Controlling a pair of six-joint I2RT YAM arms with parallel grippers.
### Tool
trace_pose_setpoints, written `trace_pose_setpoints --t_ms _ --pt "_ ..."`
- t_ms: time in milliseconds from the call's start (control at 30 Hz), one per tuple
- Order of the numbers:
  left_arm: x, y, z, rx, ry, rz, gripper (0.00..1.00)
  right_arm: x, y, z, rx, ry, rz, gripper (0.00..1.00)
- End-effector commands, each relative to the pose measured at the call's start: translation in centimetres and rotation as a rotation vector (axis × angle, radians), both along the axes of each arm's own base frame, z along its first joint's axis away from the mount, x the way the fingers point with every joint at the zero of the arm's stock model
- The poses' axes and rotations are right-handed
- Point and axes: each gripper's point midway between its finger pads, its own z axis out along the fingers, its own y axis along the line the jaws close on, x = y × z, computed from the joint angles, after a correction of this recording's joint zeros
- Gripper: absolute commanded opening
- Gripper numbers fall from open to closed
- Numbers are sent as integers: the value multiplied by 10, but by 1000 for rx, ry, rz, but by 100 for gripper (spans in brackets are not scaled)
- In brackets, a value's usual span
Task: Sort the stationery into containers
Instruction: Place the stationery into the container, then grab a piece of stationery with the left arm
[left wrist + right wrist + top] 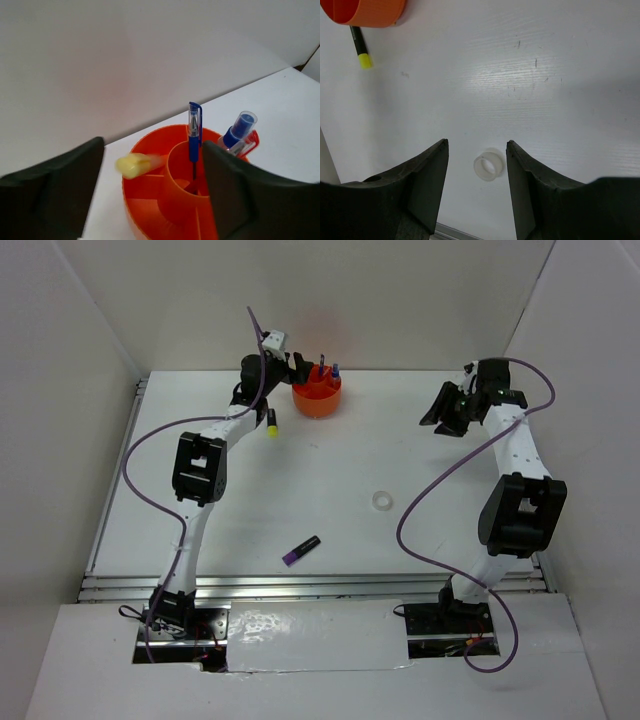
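White walls close round a white table (pixel 450 530), with both arm bases bolted at its near edge. Nearest them, on the bare top, a purple highlighter (pixel 300 550) lies flat and slanted, its black cap at the farther end. Farther out and to the right lies a clear tape ring (pixel 487 166), small, pale and flat on the surface, well apart from everything else.

The right gripper (pixel 476 147) hangs beyond and to the right of that ring. Its jaws stand half open with nothing between them, and in the right wrist view the ring shows just below the gap.

Farther back on the left, a yellow highlighter (pixel 272 424) lies on the table beside the organiser (pixel 145 210). Its black part points toward the cup and its yellow end points away.

At the far edge stands the organiser, round, low and bright orange, with a central tube and outer compartments split by thin walls. A blue pen (pixel 194 135) stands upright in the central tube, clip end up. A pale yellow stick (pixel 132 165) leans out of an outer compartment on one side. On the other side, a clear bottle (pixel 239 131) with a blue cap tilts in another outer compartment.

The left gripper (pixel 152 145) hovers just short of the cup, pointing level at it, jaws wide and holding nothing.
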Motion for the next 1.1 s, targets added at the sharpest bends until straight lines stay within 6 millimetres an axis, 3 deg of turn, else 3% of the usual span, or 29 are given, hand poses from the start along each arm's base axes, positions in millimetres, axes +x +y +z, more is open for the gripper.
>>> trace_pose_setpoints --t_ms 0,33,100,167,233,333,367,400,433,467,500,533,567,600,667,700,733,767,800,833,867,933,967,1033,1067 --pt "-6 3 51 -15 -98 -8 97 1 2 25 -1 -79 5 57" --pt "-8 5 59 -19 -106 -4 98 1 2 26 1 -81 5 57" --pt "-13 17 94 -40 -121 15 99 0 3 28 4 -87 10 57" --pt "-17 37 122 -47 -72 63 99 -1 4 29 3 -88 18 57" --pt "-20 59 137 -25 -18 125 99 -2 7 32 3 -94 31 56" --pt "-50 86 132 72 117 137 99 -4 12 33 -19 -99 66 55" --pt "-59 100 120 89 162 146 99 -4 12 32 -37 -98 83 53" --pt "-71 107 80 122 251 148 99 -4 15 32 -46 -99 94 53" --pt "-84 113 88 136 247 155 99 -4 20 31 -63 -101 114 52" --pt "-93 114 76 162 278 150 89 -5 22 29 -84 -104 133 52" --pt "-107 115 38 204 370 146 82 -3 23 30 -105 -112 138 52" --pt "-116 114 37 201 385 162 75 -5 28 32 -119 -127 156 52" --pt "-122 115 25 198 416 169 60 -6 30 30 -136 -132 172 52" --pt "-131 109 2 180 478 181 57 -3 31 31 -156 -152 175 52" --pt "-136 107 -20 168 569 225 61 -4 37 35 -191 -183 202 52" --pt "-137 97 -42 177 625 225 62 -4 37 35 -211 -186 204 52" --pt "-136 97 -52 184 657 259 64 -5 37 37 -227 -196 208 52" --pt "-131 93 -48 151 681 284 66 -5 36 38 -250 -208 218 52" --pt "-129 83 -69 159 728 294 66 -6 32 41 -273 -219 208 52" --pt "-113 85 -55 132 708 371 64 -9 43 40 -285 -228 239 52" --pt "-115 84 -82 155 780 399 63 -10 42 40 -300 -237 246 53" --pt "-101 79 -75 131 761 464 63 -15 41 38 -321 -241 245 53" --pt "-98 77 -93 145 786 478 63 -16 41 37 -321 -237 246 53" --pt "-91 72 -94 151 783 512 65 -17 38 36 -332 -233 235 53" --pt "-90 71 -110 168 802 527 66 -18 37 36 -331 -228 234 53"
